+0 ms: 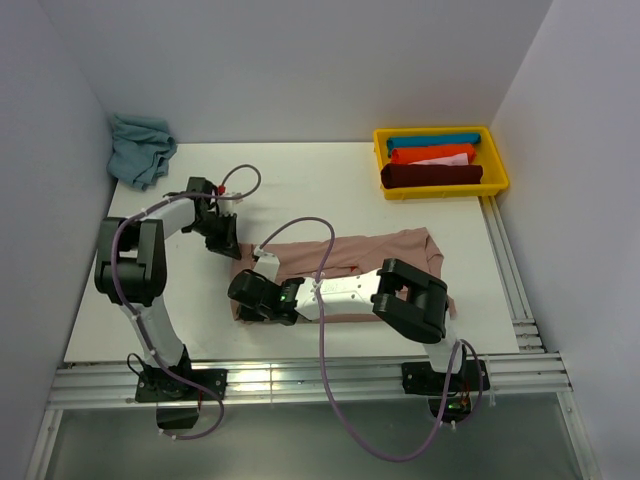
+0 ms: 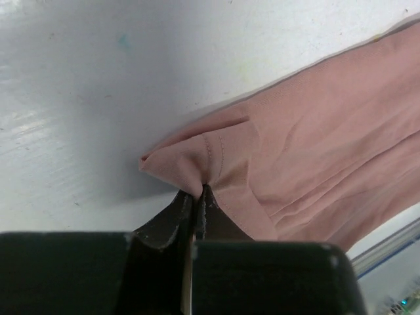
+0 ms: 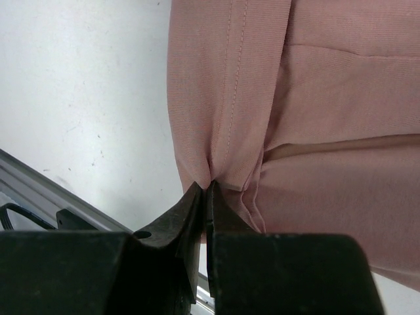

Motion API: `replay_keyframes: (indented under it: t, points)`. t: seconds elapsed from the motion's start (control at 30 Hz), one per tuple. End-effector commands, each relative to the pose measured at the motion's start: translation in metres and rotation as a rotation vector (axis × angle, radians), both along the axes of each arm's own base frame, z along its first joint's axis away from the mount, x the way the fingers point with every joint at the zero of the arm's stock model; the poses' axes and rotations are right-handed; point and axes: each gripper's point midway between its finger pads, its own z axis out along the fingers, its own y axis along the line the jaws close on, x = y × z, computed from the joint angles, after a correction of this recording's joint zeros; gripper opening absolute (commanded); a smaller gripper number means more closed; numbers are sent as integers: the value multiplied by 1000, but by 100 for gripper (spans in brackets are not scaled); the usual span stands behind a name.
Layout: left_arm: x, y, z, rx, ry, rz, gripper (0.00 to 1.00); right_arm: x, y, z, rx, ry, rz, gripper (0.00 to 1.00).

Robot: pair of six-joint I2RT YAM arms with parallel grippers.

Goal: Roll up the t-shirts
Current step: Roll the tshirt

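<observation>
A dusty pink t-shirt (image 1: 385,250) lies on the white table, folded into a long strip running left to right. My left gripper (image 1: 228,246) is at the strip's far left corner. In the left wrist view the left gripper (image 2: 199,190) is shut on a pinched fold of the pink t-shirt (image 2: 308,131) at a hemmed edge. My right gripper (image 1: 247,296) is at the near left corner. In the right wrist view the right gripper (image 3: 205,186) is shut on the stitched edge of the pink t-shirt (image 3: 315,98). The right arm lies across the strip and hides its middle.
A yellow bin (image 1: 440,191) at the back right holds rolled shirts: blue (image 1: 432,142), orange (image 1: 430,156) and dark red (image 1: 430,176). A crumpled teal cloth (image 1: 140,146) lies in the back left corner. Metal rails (image 1: 300,380) run along the near and right edges.
</observation>
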Motion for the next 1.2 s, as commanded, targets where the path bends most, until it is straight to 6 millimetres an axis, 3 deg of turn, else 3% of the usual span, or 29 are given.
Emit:
replay_keyframes:
  t: [0.0,0.3,0.6,0.63,0.7,0.73,0.83,0.9,0.93,1.17]
  points:
    - [21,5,18,112,-90,-13,2,8,7,15,49,-22,-28,8]
    - [27,-8,39,286,-165,-74,0,6,0,15,52,-20,-42,16]
    - [24,-20,39,341,-158,-104,0,15,-11,23,-99,-104,-69,47]
    - [24,-21,39,342,-157,-105,0,18,-4,36,-90,-123,-74,48]
    - [24,-23,39,347,-157,-110,0,24,-10,30,-172,-149,-79,50]
    - [24,-24,40,349,-156,-111,0,28,-3,42,-163,-165,-85,50]
    - [24,-26,40,354,-158,-119,0,36,-2,42,-225,-197,-95,52]
    - [24,-27,40,353,-155,-123,0,40,-3,31,-282,-208,-92,54]
    - [24,-28,41,351,-154,-124,0,45,5,40,-269,-222,-101,54]
    - [22,-33,43,350,-161,-136,0,58,9,28,-397,-254,-102,57]
